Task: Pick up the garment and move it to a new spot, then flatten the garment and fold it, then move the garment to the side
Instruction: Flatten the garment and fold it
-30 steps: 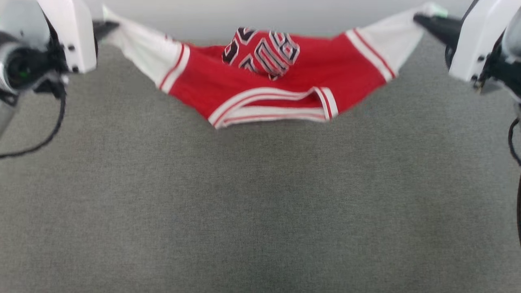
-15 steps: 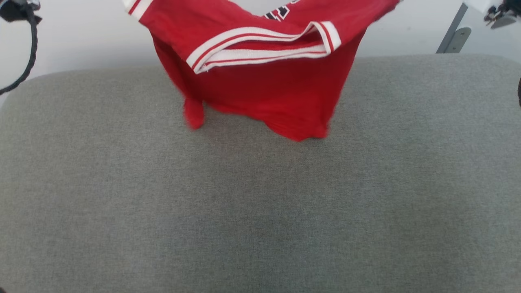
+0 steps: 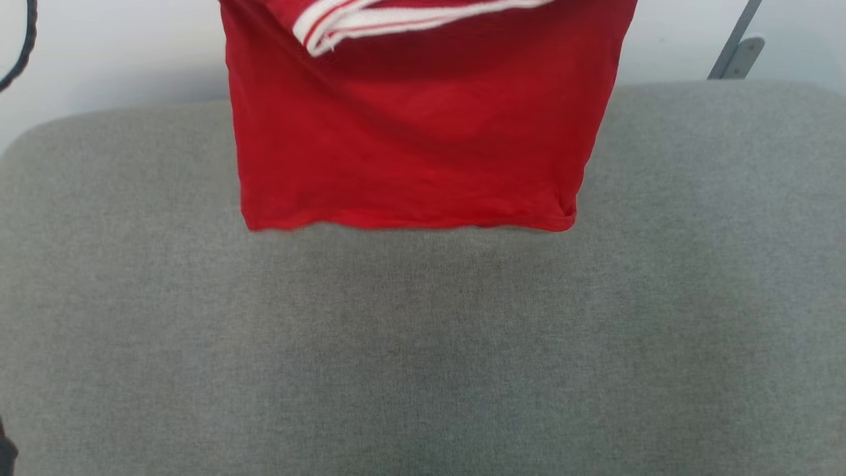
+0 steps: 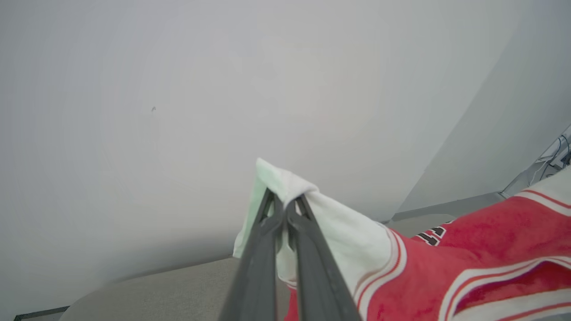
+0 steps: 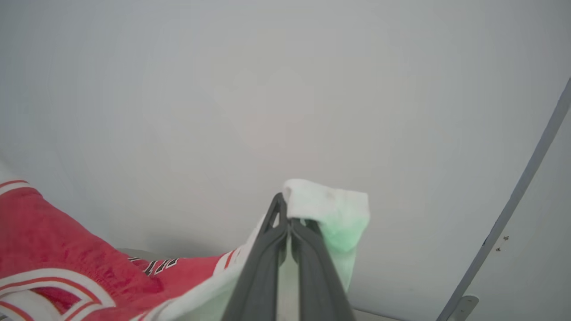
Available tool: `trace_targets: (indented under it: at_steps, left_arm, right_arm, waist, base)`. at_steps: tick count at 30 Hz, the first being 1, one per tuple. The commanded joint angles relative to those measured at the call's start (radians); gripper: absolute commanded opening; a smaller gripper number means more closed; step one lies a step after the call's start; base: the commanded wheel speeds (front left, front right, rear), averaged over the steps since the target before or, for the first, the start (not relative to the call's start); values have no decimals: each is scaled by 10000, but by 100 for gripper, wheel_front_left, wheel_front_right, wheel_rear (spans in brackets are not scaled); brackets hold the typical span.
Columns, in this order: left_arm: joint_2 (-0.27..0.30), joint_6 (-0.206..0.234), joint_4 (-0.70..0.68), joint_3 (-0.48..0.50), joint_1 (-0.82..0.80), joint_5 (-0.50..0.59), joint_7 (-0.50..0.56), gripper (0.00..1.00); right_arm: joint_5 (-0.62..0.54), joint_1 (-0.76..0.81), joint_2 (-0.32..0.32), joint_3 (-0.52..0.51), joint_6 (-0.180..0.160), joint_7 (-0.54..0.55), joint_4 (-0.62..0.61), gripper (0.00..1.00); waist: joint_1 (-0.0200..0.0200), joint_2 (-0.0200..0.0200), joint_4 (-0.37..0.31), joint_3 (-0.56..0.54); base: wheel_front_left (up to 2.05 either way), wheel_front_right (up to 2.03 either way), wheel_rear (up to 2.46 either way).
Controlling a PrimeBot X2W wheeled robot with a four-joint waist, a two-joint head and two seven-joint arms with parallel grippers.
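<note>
Head view: the garment (image 3: 410, 132) hangs in mid-air over the far part of a grey padded surface (image 3: 423, 357), its red body falling broad and fairly flat. Its upper part is cut off by the top edge, where only a band of red-and-white striped trim (image 3: 370, 18) shows. Whether the straight hem touches the surface or hangs just clear of it cannot be told. A dark cable (image 3: 25, 46) curves at the upper left; a grey metal strip (image 3: 735, 39) leans against the pale wall at the upper right.

Left wrist view: the left gripper (image 4: 283, 207) has its two dark fingers pressed together, pinching a fold of a white sleeve (image 4: 348, 232). The cloth peaks above the tips with a faint green cast. The red cloth runs off the lower right edge; black numerals (image 4: 430, 235) are mostly hidden behind a fold.

Right wrist view: the right gripper (image 5: 285, 219) likewise pinches the other white sleeve (image 5: 332, 207), which is bunched over its tips. The red cloth trails off the lower left corner, and only a sliver of the numerals shows.
</note>
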Motion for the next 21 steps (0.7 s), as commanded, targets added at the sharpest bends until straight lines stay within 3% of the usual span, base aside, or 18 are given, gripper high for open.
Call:
trace_targets:
  at_steps: [1,5,10,13,17,21]
  left_arm:
    - [-151,-142,160,62,-318,228,-344,0]
    - [-333,-275,514,67,-695,490,-883,0]
    - [-743,-499,1177,80,-1592,1101,-1977,0]
    - [-944,-616,1624,172,-2171,1589,-3114,0]
    - [-1316,-1007,2156,552,-2790,2043,-5738,0]
    - [-1484,-1360,2677,465,-2417,2080,-6506,0]
  right_arm:
    - [-343,-409,77,109,0,-349,362,0]
    - [-910,-1002,244,256,0,-995,947,0]
    - [-2233,-2257,545,282,-1,-2677,2140,0]
    - [-3396,-3028,705,13,-1,-4424,2835,0]
    - [-5593,-4012,917,-545,-1,-7025,3817,0]
    - [-6866,-4056,1231,-787,-1,-7622,4611,0]
  waist:
    - [0,-1,0,464]
    - [0,-1,0,1066]
    - [0,-1,47,2158]
    - [0,-1,75,2691]
    - [0,-1,202,3281]
    - [0,-1,345,3426]
  base:
    - [0,0,0]
    - [0,0,0]
    - [0,0,0]
    - [0,0,0]
    - [0,0,0]
    - [0,0,0]
